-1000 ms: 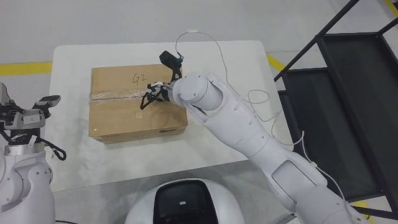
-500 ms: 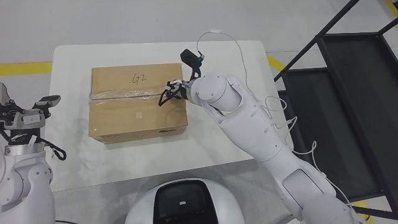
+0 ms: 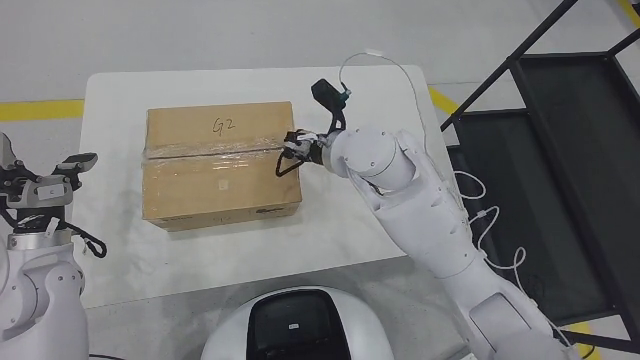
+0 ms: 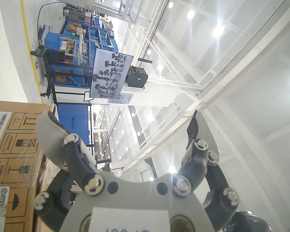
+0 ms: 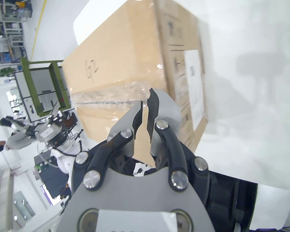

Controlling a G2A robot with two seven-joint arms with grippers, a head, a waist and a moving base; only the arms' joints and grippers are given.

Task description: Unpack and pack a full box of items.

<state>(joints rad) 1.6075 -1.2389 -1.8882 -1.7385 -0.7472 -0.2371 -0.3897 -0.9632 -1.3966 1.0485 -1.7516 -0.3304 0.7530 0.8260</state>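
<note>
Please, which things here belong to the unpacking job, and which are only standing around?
Job: brown cardboard box, clear tape strip over its seam, right end effector at the tape's end, left end effector.
Not job: black metal rack, yellow floor stripe.

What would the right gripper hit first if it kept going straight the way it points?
Most likely the tape along the top seam of the box, near the box's end: the right gripper aims straight at it. How near it already is, is hard to judge.

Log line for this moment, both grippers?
box: taped shut, on table | right gripper: shut, at end of tape seam | left gripper: open, empty, clear of box
</note>
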